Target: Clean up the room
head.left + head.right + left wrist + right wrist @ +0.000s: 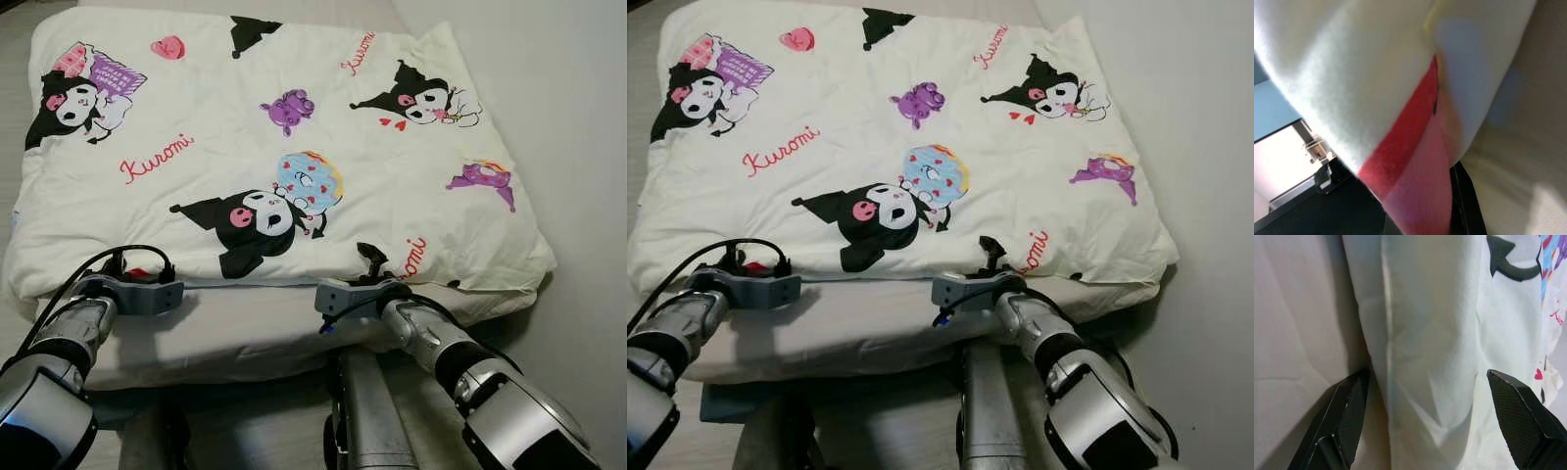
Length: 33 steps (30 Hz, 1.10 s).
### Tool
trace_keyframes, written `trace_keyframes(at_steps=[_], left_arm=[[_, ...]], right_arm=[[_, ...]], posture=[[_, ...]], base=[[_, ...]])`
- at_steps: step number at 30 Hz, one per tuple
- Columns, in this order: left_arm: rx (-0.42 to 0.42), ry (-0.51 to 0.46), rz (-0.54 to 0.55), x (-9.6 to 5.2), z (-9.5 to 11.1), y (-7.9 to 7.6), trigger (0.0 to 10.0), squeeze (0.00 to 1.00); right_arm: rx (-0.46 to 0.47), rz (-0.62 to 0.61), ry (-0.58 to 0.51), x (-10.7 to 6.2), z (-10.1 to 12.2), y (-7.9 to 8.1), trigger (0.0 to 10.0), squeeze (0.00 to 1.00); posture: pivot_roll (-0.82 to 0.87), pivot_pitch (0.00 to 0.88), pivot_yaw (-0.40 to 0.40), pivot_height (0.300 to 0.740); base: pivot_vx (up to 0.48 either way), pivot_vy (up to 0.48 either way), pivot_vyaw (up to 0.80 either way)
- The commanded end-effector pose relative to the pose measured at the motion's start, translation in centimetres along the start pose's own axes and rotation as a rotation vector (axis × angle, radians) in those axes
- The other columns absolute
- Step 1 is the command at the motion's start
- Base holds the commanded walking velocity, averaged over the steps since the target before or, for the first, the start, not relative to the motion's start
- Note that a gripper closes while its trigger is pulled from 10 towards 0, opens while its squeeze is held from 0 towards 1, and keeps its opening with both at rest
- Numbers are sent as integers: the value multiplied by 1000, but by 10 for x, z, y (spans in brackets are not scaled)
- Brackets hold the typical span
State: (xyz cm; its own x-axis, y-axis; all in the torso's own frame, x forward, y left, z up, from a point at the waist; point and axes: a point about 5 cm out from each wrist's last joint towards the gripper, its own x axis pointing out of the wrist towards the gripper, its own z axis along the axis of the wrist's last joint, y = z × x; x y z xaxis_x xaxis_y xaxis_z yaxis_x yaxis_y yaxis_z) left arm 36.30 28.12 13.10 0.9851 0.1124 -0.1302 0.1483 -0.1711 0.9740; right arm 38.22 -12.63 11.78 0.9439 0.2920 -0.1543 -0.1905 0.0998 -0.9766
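Jaws spread wide on the right gripper (1435,421), straddling the near edge of one cartoon-print quilt (294,147) lying folded on the bed (245,333); left gripper (137,266) at that edge, jaws' state unclear

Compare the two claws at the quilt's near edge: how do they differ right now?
The right claw is open, its fingers straddling a fold of the Kuromi quilt. The left claw sits at the near left edge with fabric pressed against its camera; its finger state is unclear. Both rest on the mattress at the quilt's near edge.
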Motion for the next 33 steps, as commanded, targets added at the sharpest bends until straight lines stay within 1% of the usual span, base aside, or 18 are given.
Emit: trace_keyframes(at_steps=[1, 6, 7, 9, 10, 13, 14, 15, 17, 18, 19, 21, 22, 24, 25, 26, 27, 33], left_arm=[[-2, 22, -63, -8, -11, -15, 0, 0], [-13, 3, -36, -6, -15, -5, 0, 0], [-8, -9, -28, -5, -14, -2, 0, 0], [-8, -9, -28, -5, -14, -2, 0, 0], [-7, -19, -19, -3, -14, 2, 0, 0], [-8, -30, -9, -2, -13, 6, 0, 0], [-6, -37, -8, -2, -13, 8, 0, 0], [-3, -43, -8, -1, -13, 9, 0, 0], [-3, -43, -8, -1, -13, 9, 0, 0], [0, -49, -9, -1, -13, 10, 0, 0], [2, -52, -11, -1, -12, 11, 0, 0], [5, -59, -16, -1, -12, 11, 0, 0], [5, -66, -23, -1, -11, 11, 0, 0], [5, -66, -23, -1, -11, 11, 0, 0], [7, -73, -28, -1, -11, 12, 0, 0], [7, -73, -28, -1, -11, 12, 0, 0], [17, -85, -38, 0, -9, 12, 0, 0], [29, -95, -46, 0, -10, 13, 0, 0]], right_arm=[[7, 52, 2, -4, -2, 12, 10000, 0], [-16, 62, -7, -3, 0, 11, 10000, 0], [-14, 61, 1, -2, -1, 10, 10000, 384], [-14, 61, 1, -2, -1, 10, 10000, 384], [-9, 54, 13, -2, -2, 9, 10000, 1000], [6, 43, 31, -2, -3, 8, 10000, 1000], [6, 36, 36, -1, -3, 7, 4039, 1000], [1, 35, 35, -1, -3, 7, 1922, 169], [1, 35, 35, -1, -3, 7, 1922, 169], [-4, 35, 32, -1, -3, 6, 1176, 0], [-6, 39, 26, -1, -2, 6, 0, 0], [-10, 43, 19, -1, -2, 6, 0, 0], [-14, 43, 16, -1, -2, 6, 1216, 0], [-14, 43, 16, -1, -2, 6, 1216, 0], [-23, 41, 15, -1, -3, 6, 4863, 0], [-23, 41, 15, -1, -3, 6, 4863, 0], [-43, 39, 15, -1, -3, 5, 10000, 0], [-39, 39, 17, -1, -4, 3, 10000, 0]], posture=[[-211, 462, -93, 537], [-168, 466, -82, 537], [-168, 466, -82, 537], [-168, 466, -82, 537], [-156, 464, -78, 537], [-144, 460, -71, 537], [-138, 457, -69, 537], [-135, 457, -66, 537], [-135, 457, -66, 537], [-135, 457, -66, 537], [-133, 458, -64, 537], [-131, 457, -61, 537], [-123, 455, -57, 537], [-123, 455, -57, 537], [-121, 454, -56, 537], [-121, 454, -56, 537], [-117, 453, -50, 537], [-111, 454, -47, 537]], base=[[0, 0, 0], [0, 0, 0], [0, 0, 0], [0, 0, 0], [0, 0, 0], [0, 0, 0], [0, 0, 0], [0, 0, 0], [0, 0, 0], [0, 0, 0], [0, 0, 0], [0, 0, 0], [0, 0, 0], [0, 0, 0], [0, 0, 0], [0, 0, 0], [0, 0, 0], [0, 0, 0]])
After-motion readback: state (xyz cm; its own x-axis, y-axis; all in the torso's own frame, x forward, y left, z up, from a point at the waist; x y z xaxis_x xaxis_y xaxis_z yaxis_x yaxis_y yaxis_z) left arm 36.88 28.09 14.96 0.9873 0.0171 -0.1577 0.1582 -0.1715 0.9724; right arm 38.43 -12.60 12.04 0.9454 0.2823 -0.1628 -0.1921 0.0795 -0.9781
